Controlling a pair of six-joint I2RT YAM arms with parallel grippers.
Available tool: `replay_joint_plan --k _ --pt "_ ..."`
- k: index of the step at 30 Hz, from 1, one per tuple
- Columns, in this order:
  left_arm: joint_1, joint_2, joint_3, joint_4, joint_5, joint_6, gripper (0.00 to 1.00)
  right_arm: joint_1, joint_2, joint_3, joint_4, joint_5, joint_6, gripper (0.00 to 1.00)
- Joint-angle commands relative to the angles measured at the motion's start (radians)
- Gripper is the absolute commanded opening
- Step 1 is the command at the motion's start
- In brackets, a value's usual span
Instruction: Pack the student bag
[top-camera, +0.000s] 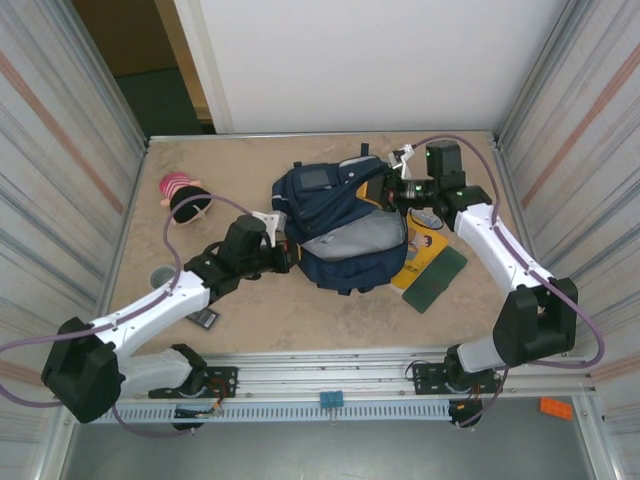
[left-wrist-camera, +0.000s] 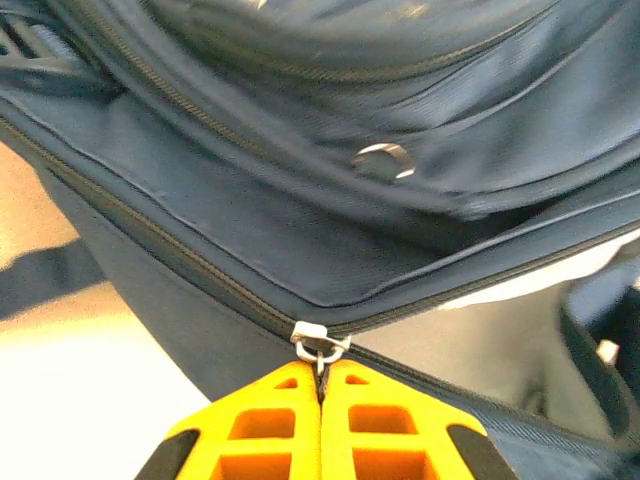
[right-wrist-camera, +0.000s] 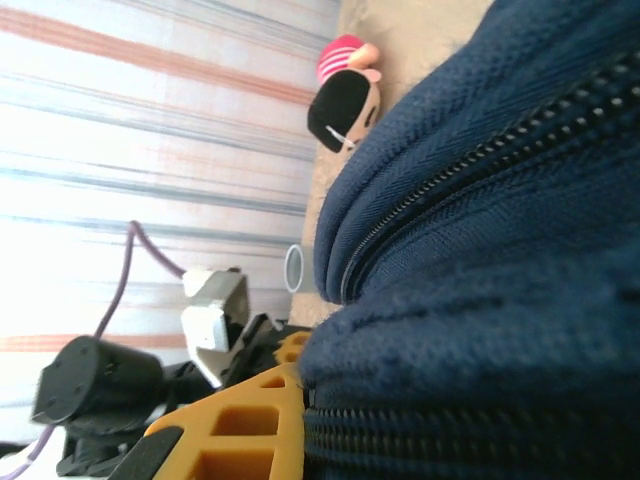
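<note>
Left pincer: your left pincer (left-wrist-camera: 321, 378) is clamped tight, its two orange fingertips meeting on the small metal zip pull (left-wrist-camera: 320, 346).
Zip pull: it sits where two zip lines of the student bag (top-camera: 335, 215) meet, with navy cloth above it and pale grey lining to its right.
Left arm: seen from above, it reaches in from the near left, and its pincer touches the bag's left near side.
Right pincer: your right pincer (top-camera: 390, 190) is squeezed narrow at the bag's far right corner. The wrist view shows one orange finger (right-wrist-camera: 240, 420) pressed against navy cloth, so it seems to pinch a fold of the bag, though the other finger is hidden.
Student bag: it rests, its top held up, in the middle of the table (top-camera: 250, 160) between the two pincers, with the grey lining showing on its near right part.
Right of the bag: a yellow book (top-camera: 425, 255) lies partly under the bag's edge, and a dark green flat case (top-camera: 436, 280) lies just beside the book.
Left of the bag: a small doll (top-camera: 185, 197) with a pink striped shirt and black hair lies well apart, towards the far left.
Near left: a grey cup (top-camera: 163, 277) and a small dark object (top-camera: 203, 318) rest on the table by your left arm.
</note>
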Motion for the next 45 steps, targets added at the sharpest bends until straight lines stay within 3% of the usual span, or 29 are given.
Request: replay_joint_plan --k 1,4,5,11,12,16,18,21,27,35,41,45 --pt "0.011 0.026 0.010 0.015 -0.004 0.051 0.00 -0.016 0.006 0.055 -0.036 -0.052 -0.061 0.17" --pt "0.003 0.054 0.030 0.084 0.075 0.023 0.00 0.004 -0.031 -0.071 0.122 0.035 0.112 0.49" --pt "-0.002 0.061 0.031 0.110 0.091 0.008 0.00 0.018 -0.050 -0.129 0.184 0.073 0.174 0.54" --pt "-0.036 0.080 0.054 0.181 0.115 -0.038 0.00 0.168 -0.141 -0.325 0.346 0.355 0.342 0.59" --pt "-0.041 0.083 0.058 0.184 0.119 -0.040 0.00 0.183 -0.150 -0.340 0.347 0.398 0.352 0.56" --pt "-0.043 0.083 0.071 0.101 0.055 -0.023 0.00 0.190 -0.167 -0.333 0.303 0.441 0.316 0.23" --pt "-0.037 0.079 0.073 0.052 0.010 0.007 0.00 0.162 -0.165 -0.286 0.252 0.386 0.257 0.11" --pt "0.001 0.074 0.055 0.020 -0.023 0.041 0.00 0.112 -0.159 -0.191 0.145 0.259 0.140 0.02" --pt "0.107 0.102 0.042 0.051 -0.018 0.127 0.00 0.044 -0.107 0.061 -0.089 0.015 -0.099 0.01" --pt "0.217 0.241 0.080 0.173 -0.077 0.177 0.00 0.016 -0.059 0.246 -0.124 -0.235 -0.164 0.00" --pt "0.258 0.374 0.132 0.276 -0.032 0.195 0.00 0.019 -0.041 0.307 -0.128 -0.303 -0.193 0.00" --pt "0.265 0.406 0.154 0.300 -0.050 0.176 0.13 0.023 -0.030 0.311 -0.121 -0.253 -0.195 0.00"
